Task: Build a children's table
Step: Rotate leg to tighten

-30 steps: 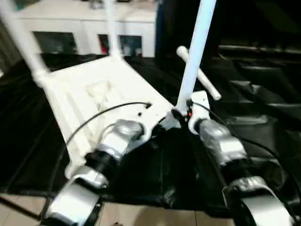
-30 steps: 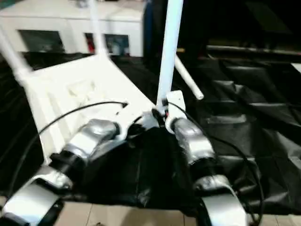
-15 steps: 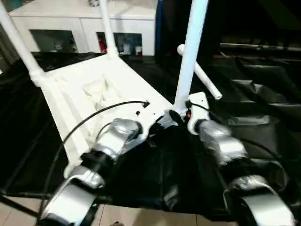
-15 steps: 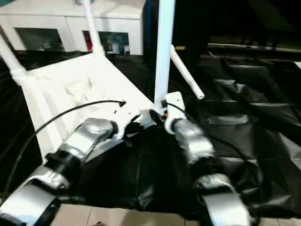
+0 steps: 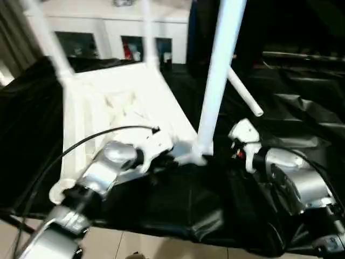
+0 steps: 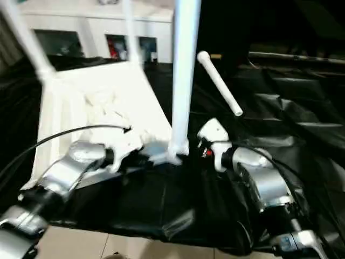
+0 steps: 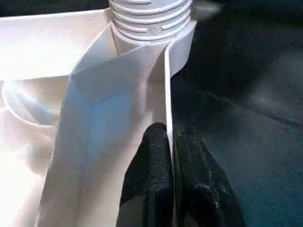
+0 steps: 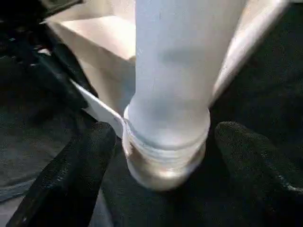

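While the tabletop (image 5: 121, 108) lies upside down on the black sheet (image 5: 302, 108), ribbed underside up, three legs stand in its corner sockets: two at the far corners (image 5: 46, 40) (image 5: 146, 32) and one at the near corner (image 5: 218, 81) closest to my right side. That near leg rises straight up out of the top of the head views, and its threaded base sits in the round socket (image 8: 165, 156). A fourth leg (image 6: 218, 83) lies loose on the sheet, just behind the standing one, tilted away to the right. My left gripper (image 7: 169, 156) is pinched tight on the thin edge wall of the tabletop right beside that near socket, one black finger on each face of the wall. My right gripper (image 8: 165, 151) stands wide, fingers (image 8: 75, 165) either side of the leg's base with a clear gap to the plastic on both sides, gripping nothing. In the head views my right wrist (image 5: 245, 143) sits just right of the leg, apart from it. Black sheet covers the whole work surface, tiled floor (image 5: 135, 245) shows at the near edge. White cabinet with glass doors (image 5: 108, 32) stands behind the tabletop.
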